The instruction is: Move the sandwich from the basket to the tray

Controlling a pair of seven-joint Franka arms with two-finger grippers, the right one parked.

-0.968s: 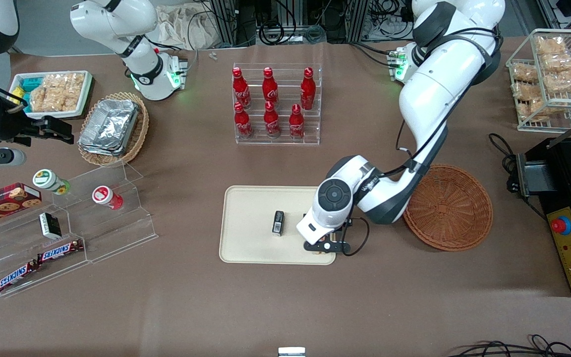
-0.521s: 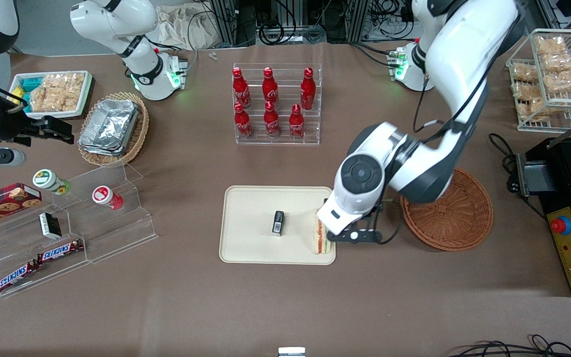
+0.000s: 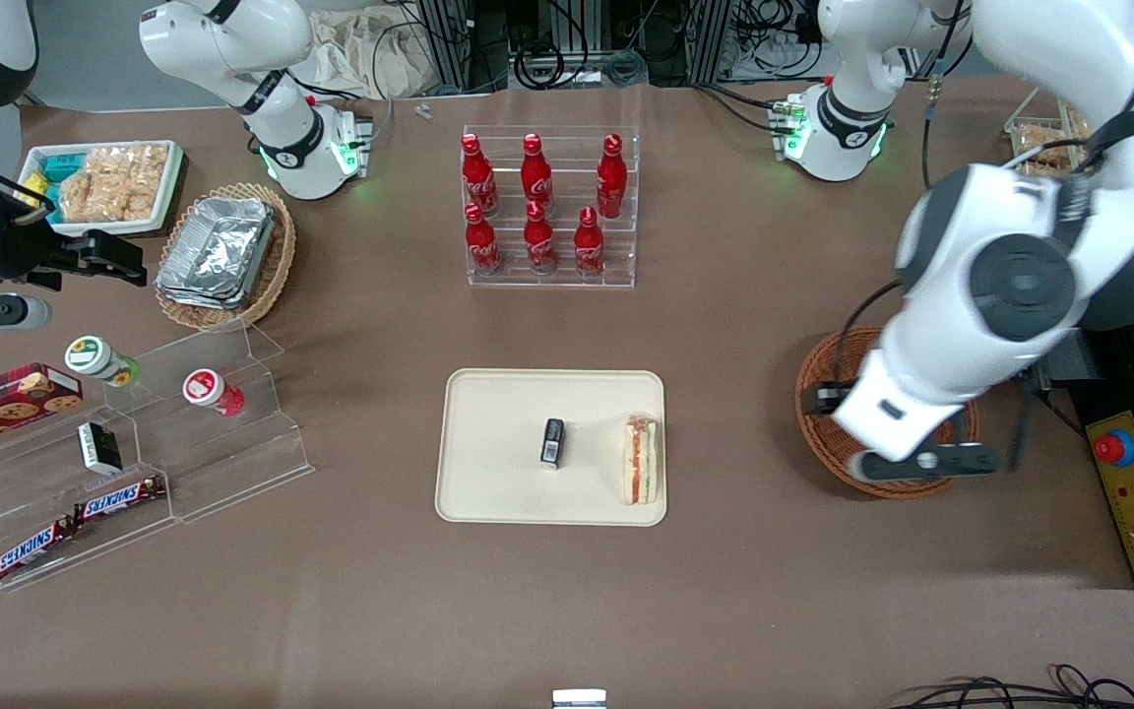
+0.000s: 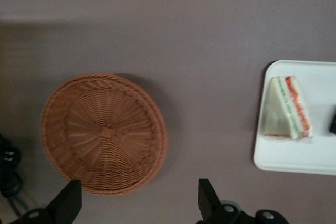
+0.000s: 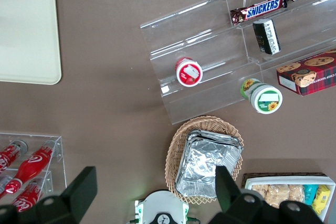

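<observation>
The soft, light sandwich lies at the tray's three o'clock edge, best held by its bread faces, while the gripper, fingers spread and empty, hangs above the basket.

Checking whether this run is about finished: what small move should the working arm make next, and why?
Probably just retreat a little more and park. The sandwich already lies on the tray, beside a small dark packet, and the basket holds nothing. The gripper hangs open and unloaded above the basket, well clear of the tray, so nothing seems left to grasp.
</observation>
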